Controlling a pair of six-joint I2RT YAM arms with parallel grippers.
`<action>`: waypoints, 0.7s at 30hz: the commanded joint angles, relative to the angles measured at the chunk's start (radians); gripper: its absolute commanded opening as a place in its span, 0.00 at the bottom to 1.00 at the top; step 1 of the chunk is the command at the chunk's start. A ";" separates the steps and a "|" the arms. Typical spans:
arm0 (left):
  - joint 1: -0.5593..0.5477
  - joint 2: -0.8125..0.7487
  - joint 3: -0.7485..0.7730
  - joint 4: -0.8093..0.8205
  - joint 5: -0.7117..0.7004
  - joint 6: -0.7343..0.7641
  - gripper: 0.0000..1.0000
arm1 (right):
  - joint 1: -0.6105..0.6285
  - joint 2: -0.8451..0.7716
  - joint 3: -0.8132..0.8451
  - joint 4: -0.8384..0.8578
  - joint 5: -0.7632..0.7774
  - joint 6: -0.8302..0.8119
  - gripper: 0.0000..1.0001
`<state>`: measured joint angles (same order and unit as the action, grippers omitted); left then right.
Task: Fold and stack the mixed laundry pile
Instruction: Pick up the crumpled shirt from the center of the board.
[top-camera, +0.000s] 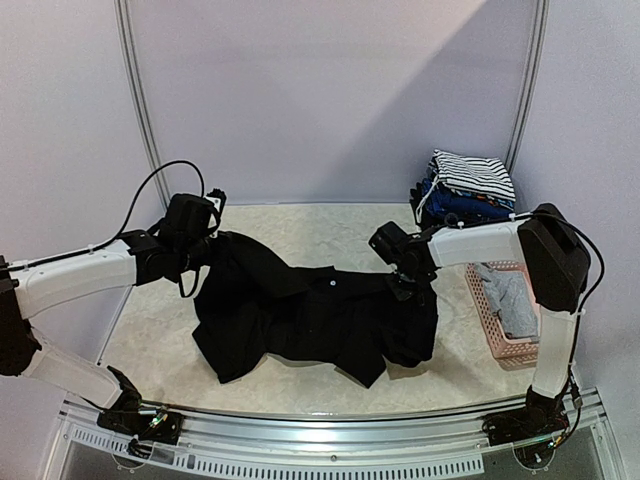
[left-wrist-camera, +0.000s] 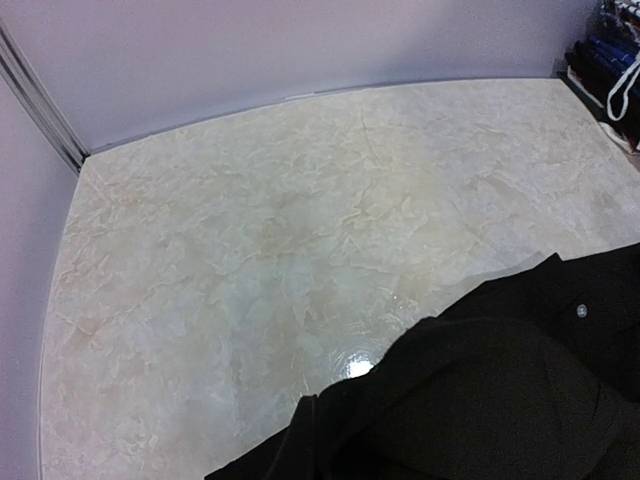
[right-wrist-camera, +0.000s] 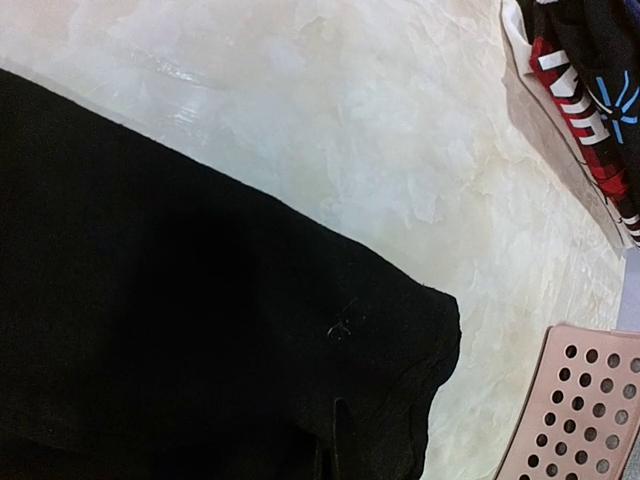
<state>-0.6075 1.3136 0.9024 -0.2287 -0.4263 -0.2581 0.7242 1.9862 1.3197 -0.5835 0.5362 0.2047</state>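
Observation:
A large plain black garment (top-camera: 320, 320) lies spread across the middle of the table, a small white dot (top-camera: 330, 284) near its top edge. My left gripper (top-camera: 208, 243) is shut on its raised left corner. My right gripper (top-camera: 405, 283) is shut on its upper right edge. In the left wrist view the black garment (left-wrist-camera: 500, 400) fills the lower right and hides my fingers. In the right wrist view the black garment (right-wrist-camera: 200, 330) bunches toward the bottom and covers the jaws. A black-and-white striped garment (top-camera: 472, 175) tops a folded stack at the back right. A grey garment (top-camera: 508, 300) lies in the basket.
A pink lattice basket (top-camera: 490, 338) stands at the right edge, its corner also in the right wrist view as the basket (right-wrist-camera: 580, 420). The folded stack (top-camera: 455, 205) has blue pieces under the striped one. Walls close the back and both sides.

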 joint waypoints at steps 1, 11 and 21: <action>0.015 -0.010 0.025 0.005 0.002 0.002 0.00 | -0.006 -0.027 -0.011 -0.004 0.016 0.018 0.00; 0.016 -0.159 0.086 -0.081 -0.038 0.021 0.00 | -0.005 -0.225 0.031 -0.030 -0.035 0.002 0.00; 0.015 -0.268 0.225 -0.126 0.051 0.062 0.00 | 0.014 -0.489 0.029 -0.031 -0.174 -0.053 0.00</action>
<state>-0.6071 1.0767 1.0599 -0.3279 -0.4255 -0.2268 0.7277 1.5921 1.3293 -0.6056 0.4320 0.1783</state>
